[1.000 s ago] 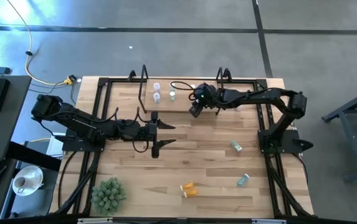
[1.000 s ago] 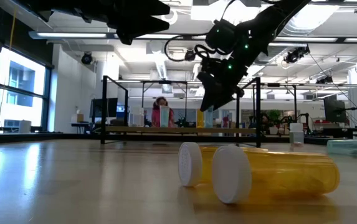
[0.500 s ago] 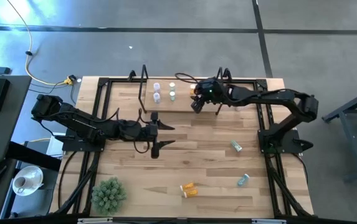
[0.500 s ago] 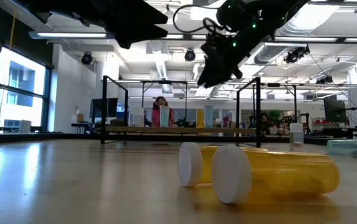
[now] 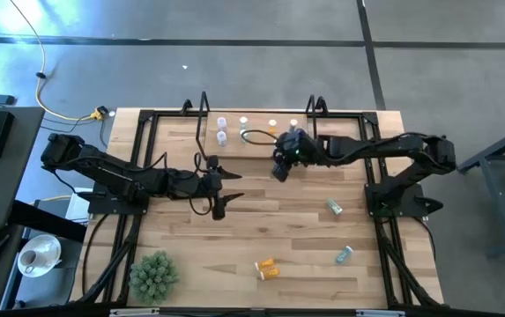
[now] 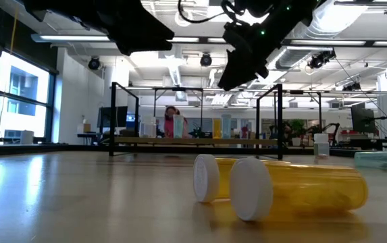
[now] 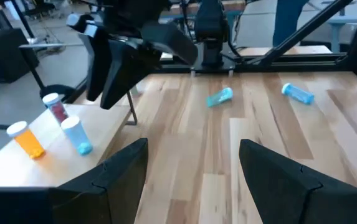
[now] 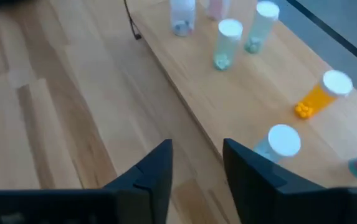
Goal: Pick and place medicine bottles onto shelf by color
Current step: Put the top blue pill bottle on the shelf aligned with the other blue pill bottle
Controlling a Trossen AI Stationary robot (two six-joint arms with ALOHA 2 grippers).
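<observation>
Light-wood tabletop (image 5: pixel 270 220), open lab beyond. Low light-wood shelf with black end frames (image 5: pixel 256 141) at far edge carries several upright white-capped bottles (image 8: pixel 229 42). Right gripper (image 8: pixel 197 163) empty, fingers apart, just off shelf front. Left gripper (image 7: pixel 194 168) spread, mid-table, waiting. Judged step: between placements. Next: fetch two orange bottles (image 5: pixel 268 268) or two teal bottles (image 5: pixel 333 207) lying near front of table, grasp across body.

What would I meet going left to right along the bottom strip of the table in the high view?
plant ball → orange bottles → teal bottle
</observation>
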